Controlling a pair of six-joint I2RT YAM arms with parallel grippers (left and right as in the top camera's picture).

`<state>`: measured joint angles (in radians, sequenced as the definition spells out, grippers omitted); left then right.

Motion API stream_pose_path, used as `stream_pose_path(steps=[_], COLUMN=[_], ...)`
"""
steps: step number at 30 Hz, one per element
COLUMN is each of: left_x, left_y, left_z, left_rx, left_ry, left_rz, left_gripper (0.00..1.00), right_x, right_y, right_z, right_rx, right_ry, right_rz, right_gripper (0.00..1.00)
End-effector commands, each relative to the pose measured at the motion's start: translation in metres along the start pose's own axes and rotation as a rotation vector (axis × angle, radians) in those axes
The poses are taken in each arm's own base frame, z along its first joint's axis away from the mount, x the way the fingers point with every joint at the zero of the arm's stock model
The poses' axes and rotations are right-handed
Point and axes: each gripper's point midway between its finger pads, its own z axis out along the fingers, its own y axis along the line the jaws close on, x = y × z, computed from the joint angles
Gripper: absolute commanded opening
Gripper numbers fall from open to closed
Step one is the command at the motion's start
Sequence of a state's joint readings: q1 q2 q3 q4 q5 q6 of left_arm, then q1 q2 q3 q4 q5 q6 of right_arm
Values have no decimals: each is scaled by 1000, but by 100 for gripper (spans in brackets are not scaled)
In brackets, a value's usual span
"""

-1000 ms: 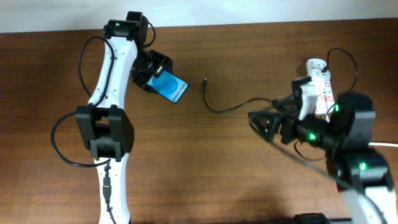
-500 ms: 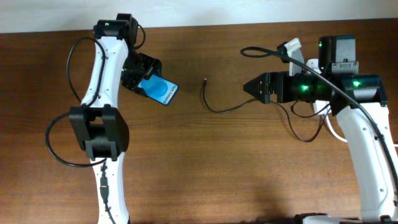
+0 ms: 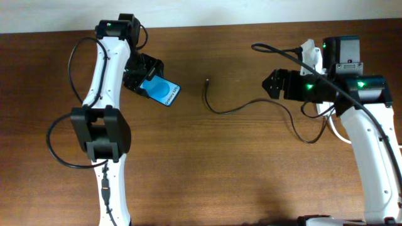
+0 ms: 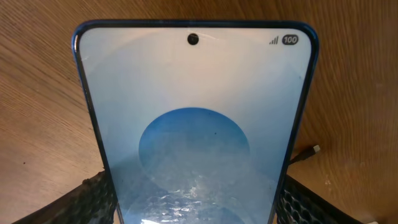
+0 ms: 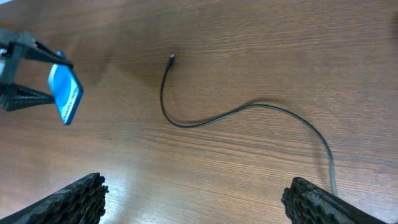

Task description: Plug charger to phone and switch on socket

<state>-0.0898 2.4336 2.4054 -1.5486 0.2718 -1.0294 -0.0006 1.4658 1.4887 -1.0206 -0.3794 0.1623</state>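
Observation:
The phone (image 3: 164,94), black-framed with a blue screen, is held off the table at the back left by my left gripper (image 3: 151,83), which is shut on its lower end. It fills the left wrist view (image 4: 193,124), with the gripper (image 4: 196,214) on its sides. The charger (image 3: 220,110) is a thin black cable lying on the table, its plug tip (image 3: 208,81) pointing away, right of the phone. My right gripper (image 3: 270,83) is open and empty, above the cable's right part. In the right wrist view the gripper (image 5: 199,208) is spread wide over the cable (image 5: 249,107), with the phone (image 5: 65,93) beyond. The socket is hidden under my right arm.
The plug tip also shows in the left wrist view (image 4: 309,151), just right of the phone. Thin black cords loop on the table under my right arm (image 3: 308,138). A pale wall edge (image 3: 251,12) runs along the table's back.
My right arm swung from the front right up to the back right, covering the socket, then drew back to the right. My left gripper shifted the phone a little to the left.

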Motion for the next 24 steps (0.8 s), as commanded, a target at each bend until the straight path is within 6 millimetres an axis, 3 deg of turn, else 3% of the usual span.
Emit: stream_pose_path(steps=[1, 6, 11, 24], left_x=[3, 8, 0, 0], left_y=[-5, -8, -2, 2], left_z=[-7, -6, -6, -5], left_rx=[16, 12, -23, -51], left_ry=[-18, -18, -70, -83], left_rz=[21, 36, 36, 67], left_gripper=[0, 0, 0, 0], right_x=[-11, -14, -16, -12], right_y=[-19, -48, -78, -84], right_z=[-9, -18, -28, -30], right_rx=[50, 110, 197, 222], right_ry=[-38, -56, -75, -59], right_rz=[48, 108, 117, 100], right_gripper=[96, 96, 96, 98])
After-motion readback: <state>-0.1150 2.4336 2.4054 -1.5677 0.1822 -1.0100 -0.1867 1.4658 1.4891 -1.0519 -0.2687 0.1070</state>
